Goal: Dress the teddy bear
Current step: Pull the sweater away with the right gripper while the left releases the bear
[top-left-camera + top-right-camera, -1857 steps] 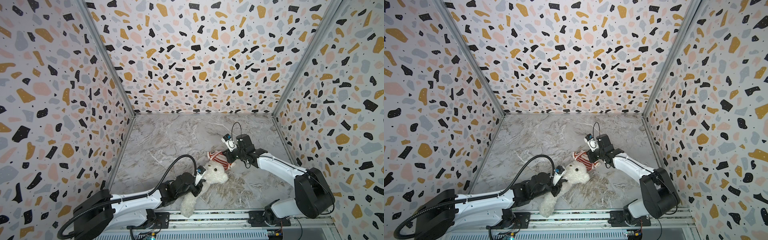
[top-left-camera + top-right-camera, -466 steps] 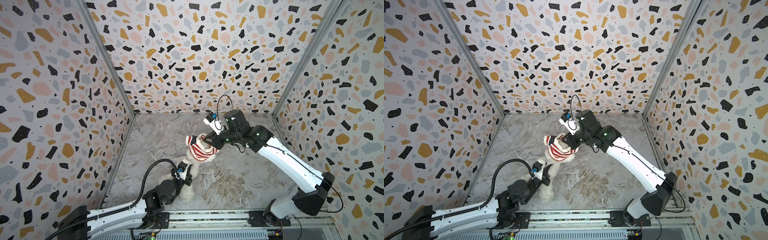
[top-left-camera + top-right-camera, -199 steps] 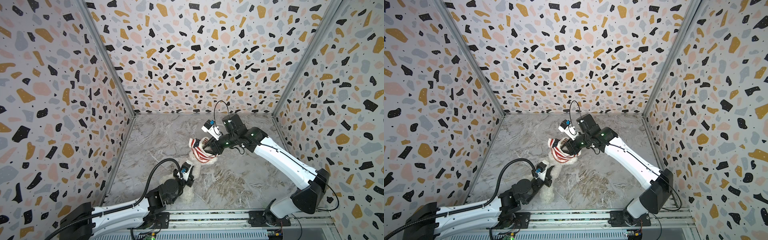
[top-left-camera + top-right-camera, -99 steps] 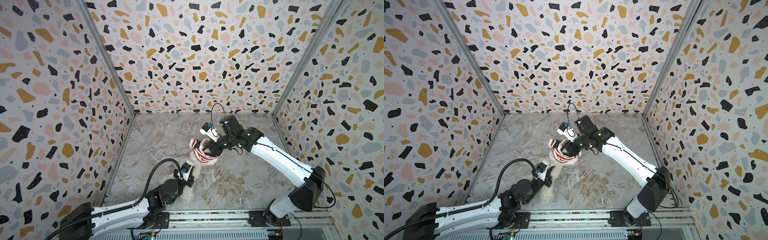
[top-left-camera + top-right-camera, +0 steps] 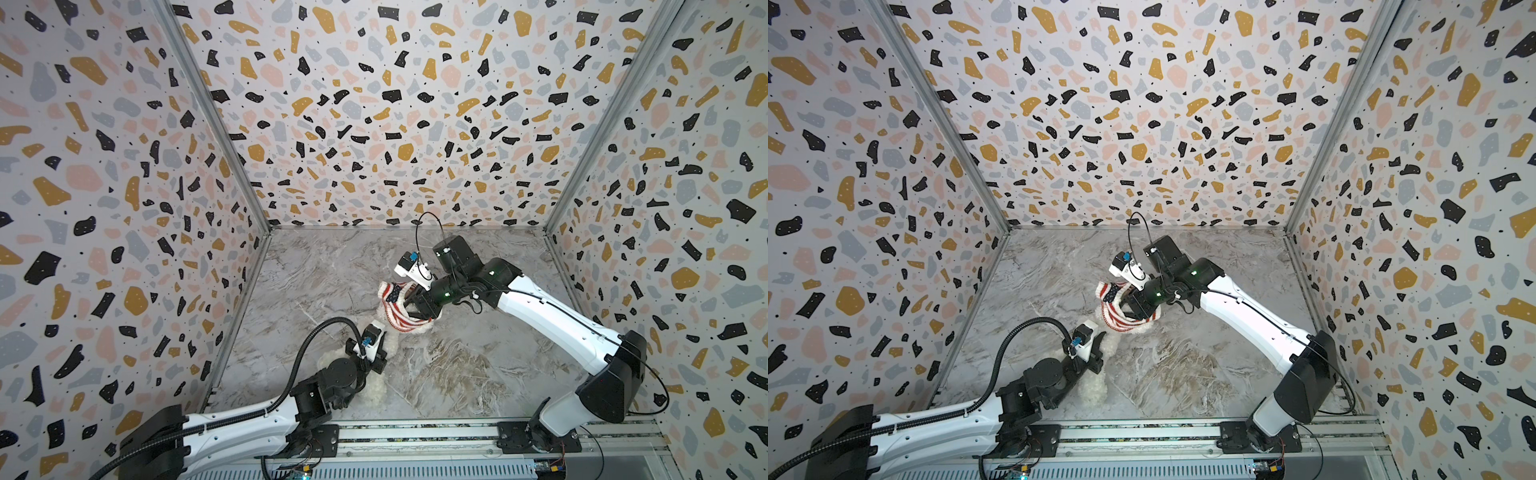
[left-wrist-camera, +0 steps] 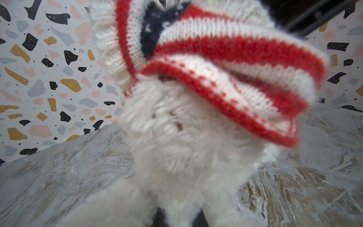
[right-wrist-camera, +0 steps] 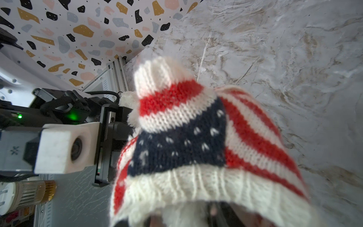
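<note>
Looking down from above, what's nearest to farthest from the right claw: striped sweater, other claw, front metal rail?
In a top view:
1. striped sweater: draped on the right gripper.
2. left gripper: front-left of it, holding the teddy bear.
3. metal rail: along the front edge.

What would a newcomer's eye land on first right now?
The red-and-white striped sweater with its navy starred patch, in the middle of the scene, sitting over the head of the fluffy white bear. Next, the two arms meeting there: the left gripper clamps the bear's body, and the right gripper is buried in the knit. Loud terrazzo walls surround it all.
</note>
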Tool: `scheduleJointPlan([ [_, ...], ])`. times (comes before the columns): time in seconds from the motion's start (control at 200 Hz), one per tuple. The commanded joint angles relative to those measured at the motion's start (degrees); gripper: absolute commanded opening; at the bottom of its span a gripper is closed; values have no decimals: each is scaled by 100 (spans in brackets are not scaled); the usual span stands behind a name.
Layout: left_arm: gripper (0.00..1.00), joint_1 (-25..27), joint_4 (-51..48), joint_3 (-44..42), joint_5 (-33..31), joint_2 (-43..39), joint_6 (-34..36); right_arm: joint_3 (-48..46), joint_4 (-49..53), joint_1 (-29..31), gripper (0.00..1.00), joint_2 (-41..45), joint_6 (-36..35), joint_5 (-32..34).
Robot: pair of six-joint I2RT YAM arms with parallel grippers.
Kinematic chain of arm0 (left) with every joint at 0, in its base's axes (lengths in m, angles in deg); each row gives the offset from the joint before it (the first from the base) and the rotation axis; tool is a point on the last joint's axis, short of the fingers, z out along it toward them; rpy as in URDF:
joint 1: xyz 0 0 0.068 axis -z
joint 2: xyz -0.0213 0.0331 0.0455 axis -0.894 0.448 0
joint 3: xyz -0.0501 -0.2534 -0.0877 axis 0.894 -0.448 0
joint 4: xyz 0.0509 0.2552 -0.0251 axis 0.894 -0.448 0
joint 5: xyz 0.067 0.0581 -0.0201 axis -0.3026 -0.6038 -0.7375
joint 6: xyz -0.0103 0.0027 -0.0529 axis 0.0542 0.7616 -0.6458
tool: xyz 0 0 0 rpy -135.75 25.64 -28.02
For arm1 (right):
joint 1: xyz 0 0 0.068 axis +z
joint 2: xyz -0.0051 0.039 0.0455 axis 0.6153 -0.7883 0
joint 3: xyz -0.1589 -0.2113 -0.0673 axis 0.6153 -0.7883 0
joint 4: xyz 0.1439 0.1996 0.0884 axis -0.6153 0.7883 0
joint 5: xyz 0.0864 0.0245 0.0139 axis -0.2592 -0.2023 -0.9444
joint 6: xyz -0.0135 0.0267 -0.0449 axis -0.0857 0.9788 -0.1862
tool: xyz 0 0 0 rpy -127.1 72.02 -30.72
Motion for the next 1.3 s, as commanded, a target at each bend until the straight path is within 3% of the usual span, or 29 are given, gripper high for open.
scheduleJointPlan([
  [0.0,0,19,760,97,-137,-86,87,-164,209,161,45,-20,-3,-165],
  [0.125,0,20,789,82,-210,-65,94,-219,154,183,42,-19,15,-162],
  [0.395,0,20,929,30,-366,84,81,-245,21,398,20,40,67,76],
  [0.751,0,19,1024,-15,-447,203,13,-410,-158,522,0,352,-41,426],
  [0.911,0,22,947,37,-413,248,-27,-544,-331,538,0,542,-54,453],
  [1.181,61,19,836,42,-117,343,-343,-1274,-1347,-390,0,1130,318,585],
  [1.296,72,23,533,217,47,462,-599,-1434,-1730,-657,0,1209,277,677],
])
